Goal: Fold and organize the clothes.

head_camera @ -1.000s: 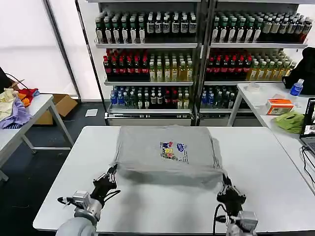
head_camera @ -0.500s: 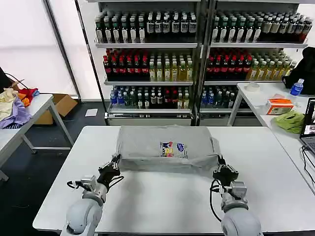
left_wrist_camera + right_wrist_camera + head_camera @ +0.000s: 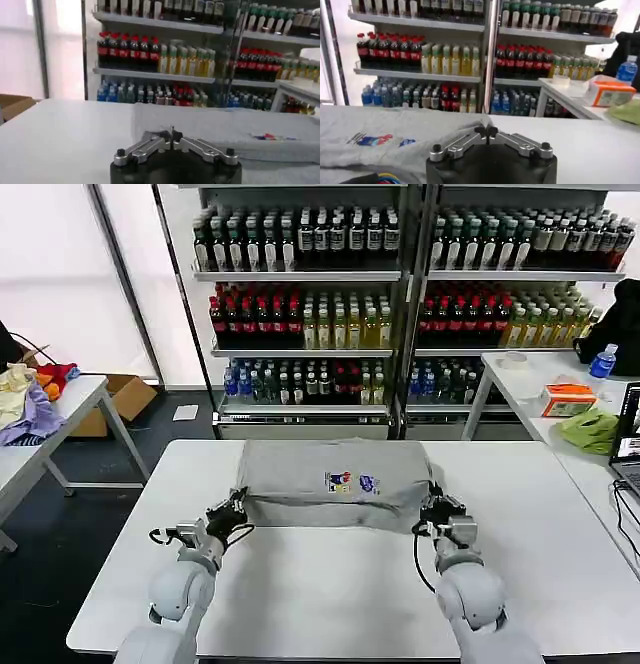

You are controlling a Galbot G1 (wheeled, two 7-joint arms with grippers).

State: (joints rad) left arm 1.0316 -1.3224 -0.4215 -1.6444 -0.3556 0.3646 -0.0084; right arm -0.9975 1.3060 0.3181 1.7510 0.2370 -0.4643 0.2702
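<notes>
While both arms reach forward over the white table (image 3: 330, 584), the grey T-shirt (image 3: 335, 484) lies folded into a wide rectangular stack at the table's far centre, with its small colourful chest print (image 3: 352, 481) facing up. The left gripper (image 3: 233, 511) sits at the near left corner of the stack, and in the left wrist view its fingers (image 3: 150, 146) are pressed together at the tips, with the grey cloth (image 3: 220, 127) lying just beyond them; whether any fabric is pinched between the tips cannot be told. The right gripper (image 3: 436, 509) sits at the near right corner of the stack, and in the right wrist view its fingers (image 3: 517, 141) likewise meet at the tips, with the T-shirt (image 3: 375, 137) spreading across the table beside them. The near edge of the stack runs between the two grippers and is slightly uneven. Beyond the table stand shelves of bottled drinks (image 3: 400, 304). A second table at the far left carries yellow, purple and red garments (image 3: 30, 399), and a table at the far right carries a small olive-green cloth (image 3: 590, 429).
</notes>
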